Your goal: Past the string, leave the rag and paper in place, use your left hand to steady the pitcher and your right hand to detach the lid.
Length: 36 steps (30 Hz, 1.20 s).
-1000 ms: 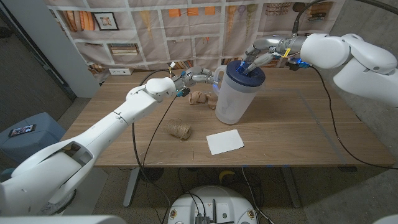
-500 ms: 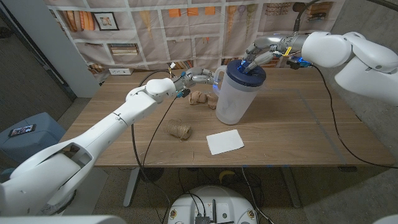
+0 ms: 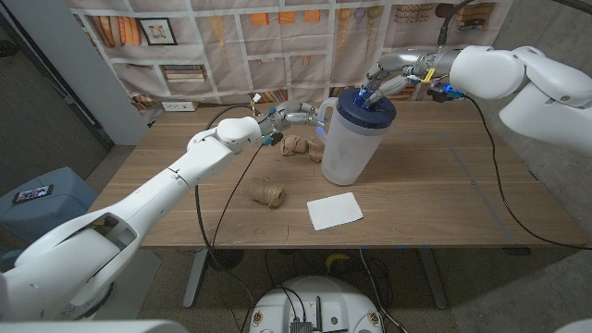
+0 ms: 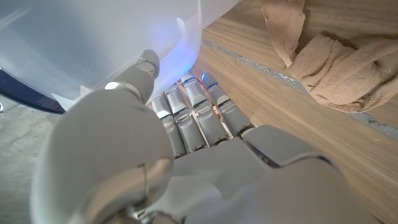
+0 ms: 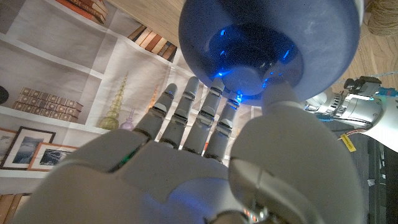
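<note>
A translucent pitcher stands at the table's far middle with a dark blue lid on top. My left hand reaches its handle side; in the left wrist view the fingers close around the pitcher's handle, thumb on it too. My right hand comes from above right and holds the lid. In the right wrist view its fingers reach into the recess on top of the lid while the thumb presses the lid's face.
A tan rag lies just left of the pitcher, close under my left hand, also in the left wrist view. A ball of string and a white paper lie nearer the front edge. A bookshelf backdrop stands behind the table.
</note>
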Each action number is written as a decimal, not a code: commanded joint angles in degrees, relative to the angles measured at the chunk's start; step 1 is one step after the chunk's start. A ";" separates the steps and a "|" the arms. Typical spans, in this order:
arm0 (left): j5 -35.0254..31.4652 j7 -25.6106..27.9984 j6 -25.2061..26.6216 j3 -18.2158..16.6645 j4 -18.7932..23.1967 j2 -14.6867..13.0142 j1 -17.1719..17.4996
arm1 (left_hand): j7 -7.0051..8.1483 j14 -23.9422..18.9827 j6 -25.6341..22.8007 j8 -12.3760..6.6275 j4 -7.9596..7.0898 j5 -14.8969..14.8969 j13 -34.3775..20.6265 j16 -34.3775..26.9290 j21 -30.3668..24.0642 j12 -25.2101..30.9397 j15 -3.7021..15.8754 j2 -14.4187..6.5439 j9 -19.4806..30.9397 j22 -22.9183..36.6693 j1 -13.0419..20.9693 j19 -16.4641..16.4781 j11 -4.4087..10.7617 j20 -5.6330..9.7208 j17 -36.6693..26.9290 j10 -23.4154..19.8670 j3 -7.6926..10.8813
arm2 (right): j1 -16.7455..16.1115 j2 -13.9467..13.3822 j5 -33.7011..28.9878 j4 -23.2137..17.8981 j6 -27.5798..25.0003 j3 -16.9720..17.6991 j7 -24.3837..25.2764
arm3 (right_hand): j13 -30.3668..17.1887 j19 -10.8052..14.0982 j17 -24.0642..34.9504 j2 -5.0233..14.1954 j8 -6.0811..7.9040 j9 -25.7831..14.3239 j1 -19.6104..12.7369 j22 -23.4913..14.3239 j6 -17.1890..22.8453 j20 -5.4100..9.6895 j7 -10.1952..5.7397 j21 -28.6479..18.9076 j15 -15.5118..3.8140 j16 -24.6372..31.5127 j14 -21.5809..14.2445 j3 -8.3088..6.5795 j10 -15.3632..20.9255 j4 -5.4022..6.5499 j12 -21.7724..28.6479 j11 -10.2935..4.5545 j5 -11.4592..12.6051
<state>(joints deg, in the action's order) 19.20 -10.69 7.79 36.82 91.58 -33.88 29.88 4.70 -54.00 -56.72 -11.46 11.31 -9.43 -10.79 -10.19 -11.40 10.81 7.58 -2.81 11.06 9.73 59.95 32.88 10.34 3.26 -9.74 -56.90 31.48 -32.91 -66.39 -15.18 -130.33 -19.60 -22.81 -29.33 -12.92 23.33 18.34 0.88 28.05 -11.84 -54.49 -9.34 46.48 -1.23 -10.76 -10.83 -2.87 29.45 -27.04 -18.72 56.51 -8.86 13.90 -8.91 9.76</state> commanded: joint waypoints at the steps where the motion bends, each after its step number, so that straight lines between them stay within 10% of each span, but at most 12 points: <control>1: 0.14 0.08 -0.54 -0.10 -0.40 0.15 0.16 | -0.98 -0.40 -1.57 -0.39 -1.20 -0.40 -0.10 -0.22 0.13 0.27 5.67 -3.29 0.12 0.20 -2.53 0.17 0.05 8.38 -0.15 -0.16 1.42 | 0.40 -0.10 0.08 -0.06 -0.12 0.03 0.03 | -0.30 0.04 0.15 4.20 0.26 -0.08 -2.93 -0.20 2.30 0.16 -1.82 0.03 -8.39 0.05 -0.44 0.05 4.32 0.16 0.39 -3.84 0.37; 36: 0.54 0.55 -1.82 -0.53 -0.99 0.22 1.24 | -0.88 -0.26 -1.45 -0.36 -1.22 -0.39 -0.11 -0.19 0.08 0.25 5.69 -3.30 0.13 0.21 -2.58 0.21 0.08 8.34 -0.15 -0.13 1.42 | 2.09 0.36 0.26 -0.43 -1.00 -0.19 -1.11 | -0.33 0.06 0.04 4.49 0.33 0.01 -2.79 -0.20 2.99 0.00 -1.82 0.06 -8.33 -0.13 -0.56 0.32 4.68 0.14 0.16 -3.86 0.27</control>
<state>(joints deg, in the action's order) 19.41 -10.46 6.41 36.53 90.74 -33.61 30.51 4.60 -53.99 -56.61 -11.47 11.31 -9.52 -10.78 -10.01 -11.40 10.76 7.58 -2.81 11.06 9.73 59.94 32.88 10.31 3.26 -9.76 -56.87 31.49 -31.27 -66.22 -15.19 -130.77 -20.18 -23.09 -30.06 -13.19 23.32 18.35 1.25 27.85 -11.51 -54.13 -9.49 46.89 -1.23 -10.36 -10.83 -2.87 29.45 -27.03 -18.40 56.83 -8.70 14.01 -8.60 9.69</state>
